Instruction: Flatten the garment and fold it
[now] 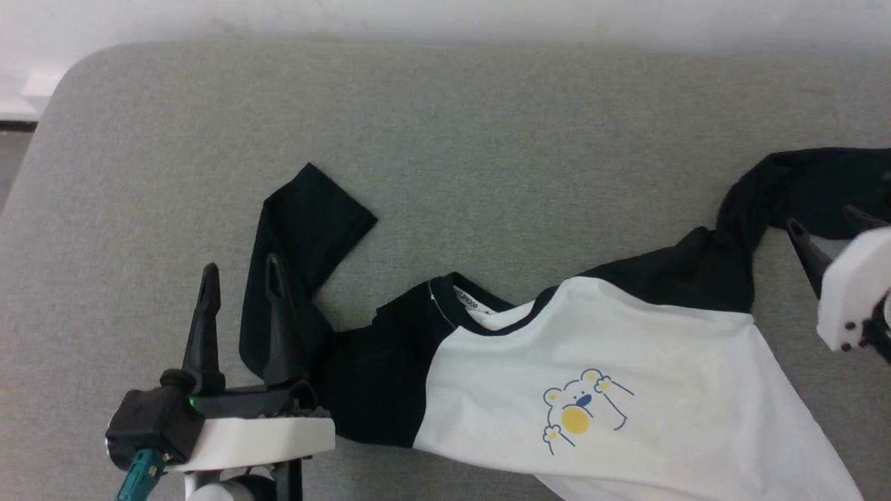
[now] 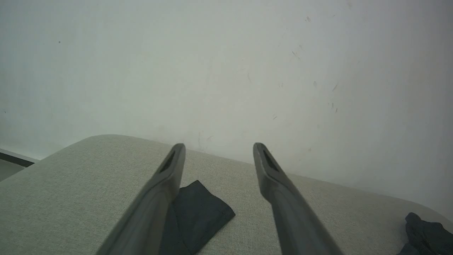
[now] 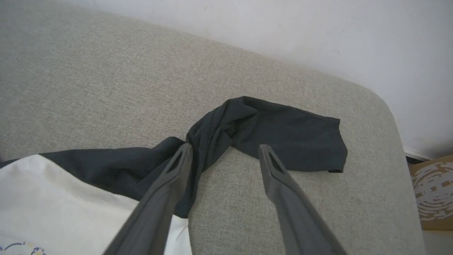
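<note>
The garment (image 1: pixel 612 362), a white T-shirt with black sleeves, a black neckband and a yellow-and-blue bear print, lies crumpled across the grey cushion (image 1: pixel 487 139). One black sleeve (image 1: pixel 306 229) points up at the left; the other (image 3: pixel 283 134) lies twisted near the right edge. My left gripper (image 1: pixel 240 278) stands open over the left sleeve (image 2: pixel 198 212), nothing between its fingers. My right gripper (image 3: pixel 223 152) hangs open well above the twisted right sleeve, holding nothing; in the head view both fingers (image 1: pixel 807 254) and its white housing show at the right edge.
The cushion ends at a rounded far edge against a pale wall (image 2: pixel 226 71). A cardboard box (image 3: pixel 433 191) stands beyond the cushion's right end. Bare cushion stretches behind the shirt.
</note>
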